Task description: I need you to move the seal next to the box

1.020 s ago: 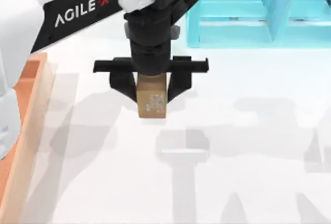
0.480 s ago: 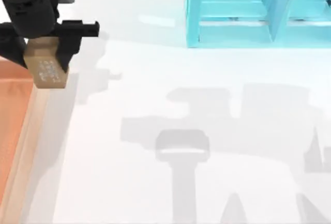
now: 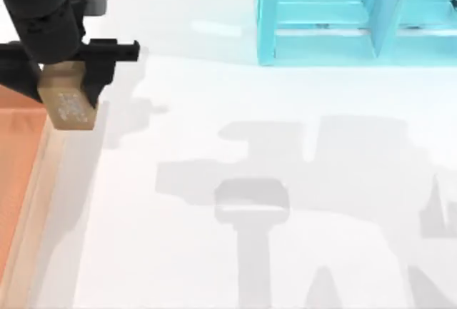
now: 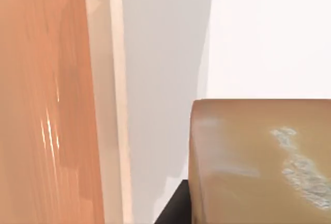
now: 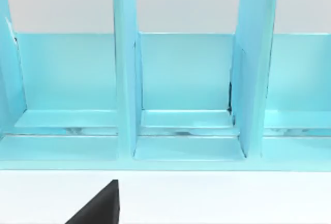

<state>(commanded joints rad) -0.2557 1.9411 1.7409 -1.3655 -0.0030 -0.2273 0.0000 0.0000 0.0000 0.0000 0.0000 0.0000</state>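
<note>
Left gripper (image 3: 66,80), clamped on the seal (image 3: 69,105) beside the box (image 3: 18,145) rim; lower vertically onto bare table (image 3: 214,252), clear of the rim.

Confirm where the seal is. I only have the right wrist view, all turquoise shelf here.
Observer: Top view has the seal clamped in the left gripper, at the table's left side.
Operator: Near the box?
Observer: Yes. In the left wrist view the box shows its light rim beside the seal, with a strip of white table between them.
Operator: Right gripper is idle facing the shelf here. Seal set down yet?
Observer: Cannot tell whether it touches the table; the left gripper is shut on it.
</note>
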